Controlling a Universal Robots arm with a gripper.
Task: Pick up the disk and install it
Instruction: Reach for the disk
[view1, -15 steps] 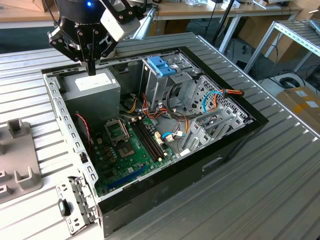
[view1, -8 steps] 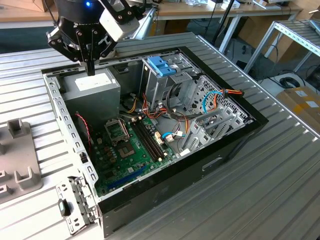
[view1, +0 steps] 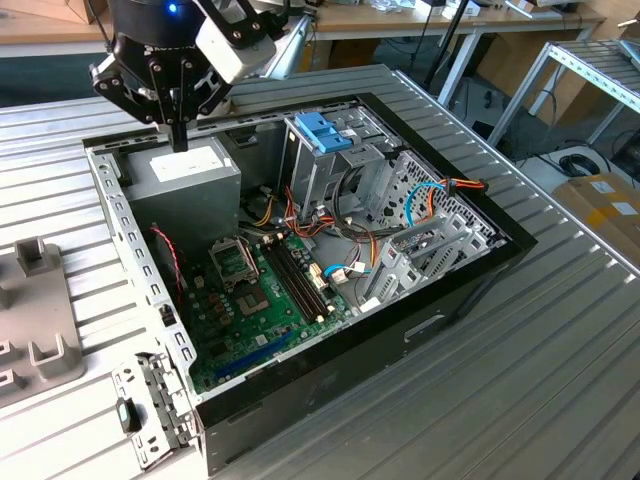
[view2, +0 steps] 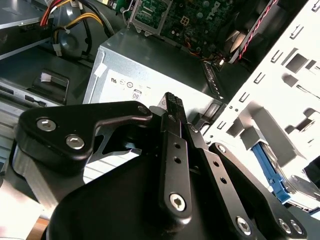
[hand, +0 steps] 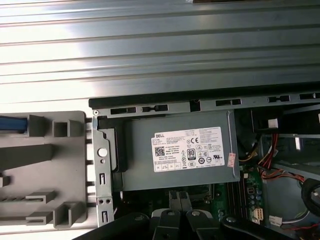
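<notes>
your end effector (view1: 178, 138) hung clenched on nothing, fingers (hand: 180, 199) pressed together, just above the grey power supply (view1: 190, 175) inside the open computer case (view1: 128, 240) on the table (view1: 520, 380).

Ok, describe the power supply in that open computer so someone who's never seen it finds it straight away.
Start at the open black computer case lying on the ribbed metal table. In its far corner toward the exterior view's left, just below the gripper, sits the power supply. It is a grey metal box with a white label on top, unlike the green motherboard beside it.
</notes>
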